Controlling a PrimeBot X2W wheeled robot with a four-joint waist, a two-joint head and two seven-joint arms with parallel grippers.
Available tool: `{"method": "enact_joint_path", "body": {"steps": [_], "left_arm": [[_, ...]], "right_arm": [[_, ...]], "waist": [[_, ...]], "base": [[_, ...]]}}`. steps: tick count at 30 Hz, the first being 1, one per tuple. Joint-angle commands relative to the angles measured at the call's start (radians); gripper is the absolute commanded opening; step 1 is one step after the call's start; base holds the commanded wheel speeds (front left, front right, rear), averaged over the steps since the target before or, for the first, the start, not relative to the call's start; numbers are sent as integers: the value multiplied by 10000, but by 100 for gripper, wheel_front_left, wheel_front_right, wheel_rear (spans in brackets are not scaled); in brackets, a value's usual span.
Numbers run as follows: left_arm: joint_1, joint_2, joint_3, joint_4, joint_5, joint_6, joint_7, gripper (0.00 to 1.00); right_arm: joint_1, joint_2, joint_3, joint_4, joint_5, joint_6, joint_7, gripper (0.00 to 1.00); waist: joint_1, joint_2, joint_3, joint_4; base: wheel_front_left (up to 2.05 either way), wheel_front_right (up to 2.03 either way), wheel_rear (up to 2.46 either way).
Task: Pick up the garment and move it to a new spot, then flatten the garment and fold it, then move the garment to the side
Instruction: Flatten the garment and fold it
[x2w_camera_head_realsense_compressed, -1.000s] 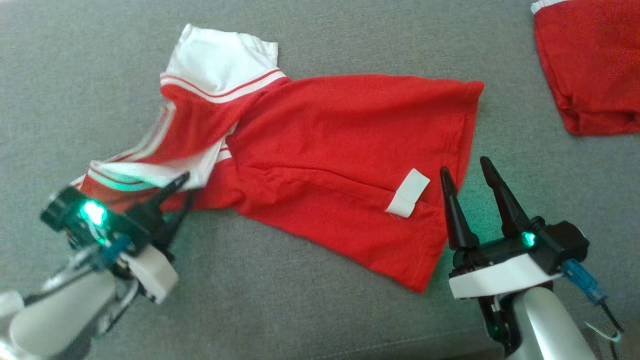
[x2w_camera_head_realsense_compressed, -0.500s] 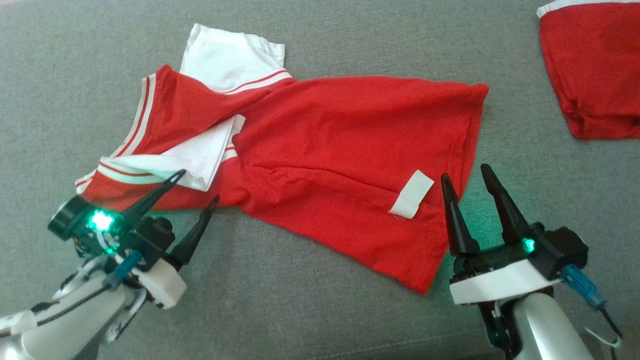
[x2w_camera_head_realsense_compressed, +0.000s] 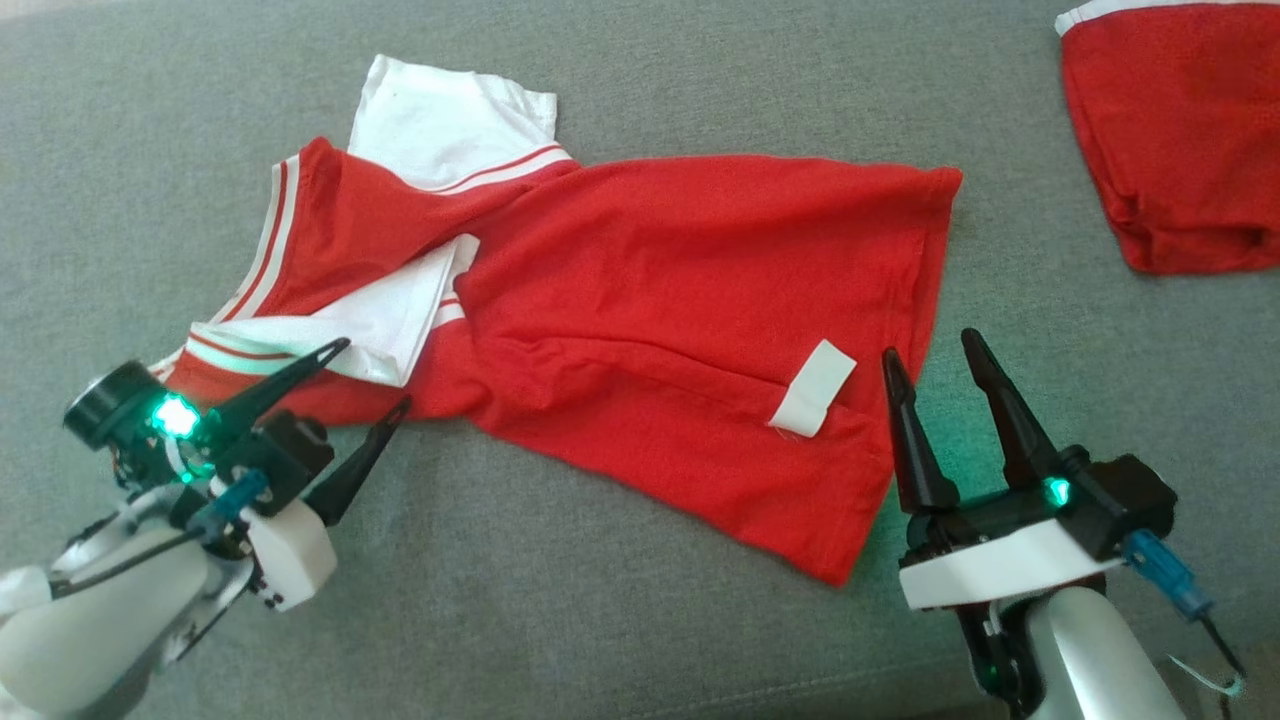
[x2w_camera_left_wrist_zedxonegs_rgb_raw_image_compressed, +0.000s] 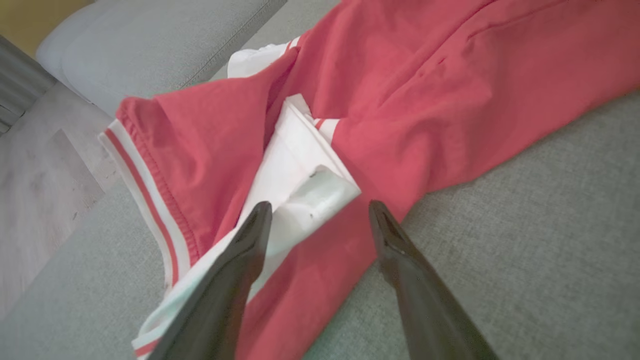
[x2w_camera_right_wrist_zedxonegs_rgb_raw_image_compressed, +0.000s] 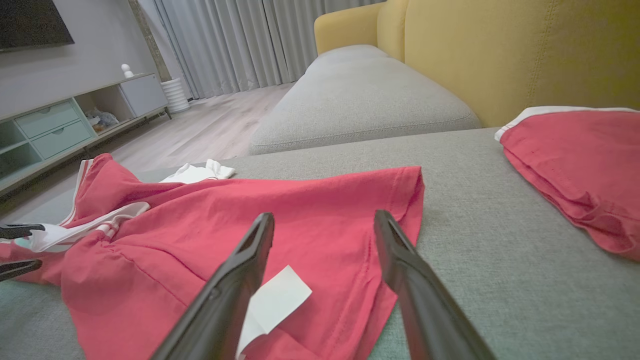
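**Item:** garment (x2w_camera_head_realsense_compressed: 680, 300), a red shirt with white striped trim.
**Location:** it lies on the grey sofa seat (x2w_camera_head_realsense_compressed: 560, 620), from the centre out to the left.
**Condition:** partly spread.
- The red body lies fairly flat, with its hem to the right.
- A white label (x2w_camera_head_realsense_compressed: 815, 387) sits on the cloth near the near-right hem.
- The left end is rumpled. A white sleeve (x2w_camera_head_realsense_compressed: 450, 115) sticks out on the far side, and a white panel (x2w_camera_head_realsense_compressed: 340, 325) is folded over the red at the near left.

**Left gripper** (x2w_camera_head_realsense_compressed: 375, 372): its fingers are spread apart and hold nothing. The tips hover at the near-left edge of the cloth. In the wrist view the left gripper (x2w_camera_left_wrist_zedxonegs_rgb_raw_image_compressed: 320, 205) has the white fold between its tips, but the fold is not pinched.

**Change noted:** a second ago these fingers were pinched on the striped edge. They have since let go and drawn back a little toward the near left. The striped flap (x2w_camera_head_realsense_compressed: 270, 230), bunched before, now lies opened out to the left.

**Right gripper** (x2w_camera_head_realsense_compressed: 928, 345): wide open and empty, just beside the hem at the near right, as it was before.

**Also present:** a second red garment (x2w_camera_head_realsense_compressed: 1170, 130) at the far right, well apart.

**Assessment:** the move to a new spot looks done and flattening is under way. The release probably ends one spreading pull. The folded white panel and the creased left end likely need smoothing before any fold.
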Motion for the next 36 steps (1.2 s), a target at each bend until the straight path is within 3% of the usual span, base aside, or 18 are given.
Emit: {"method": "enact_joint_path", "body": {"steps": [1,11,12,13,16,19,36], "left_arm": [[-590,521,343,-227,96,-44,35,100],[-986,695,139,-369,269,-470,380,100],[-1003,719,117,-375,268,-510,426,81],[-1013,736,111,-388,265,-517,444,48],[-966,775,137,-502,221,-408,436,27],[-817,869,143,-717,151,-259,448,0],[-1096,1309,662,-1258,140,335,-71,0]], "right_arm": [[108,-49,238,-262,97,-7,-38,100],[67,-49,300,-241,246,-7,-38,100],[59,-49,299,-243,257,-7,-38,100],[53,-49,292,-246,268,-7,-38,100],[61,-49,266,-242,282,-7,-38,100],[106,-49,198,-232,276,-7,-38,100],[626,-49,58,609,-261,-7,-38,100]], "waist": [[-1,0,-9,-11],[-1,0,47,-170],[-1,0,55,-185],[-1,0,59,-197],[-1,0,40,-204],[-1,0,-1,-166],[-1,0,-85,129]], "base": [[0,0,0],[0,0,0],[0,0,0],[0,0,0],[0,0,0],[0,0,0],[0,0,0]]}}
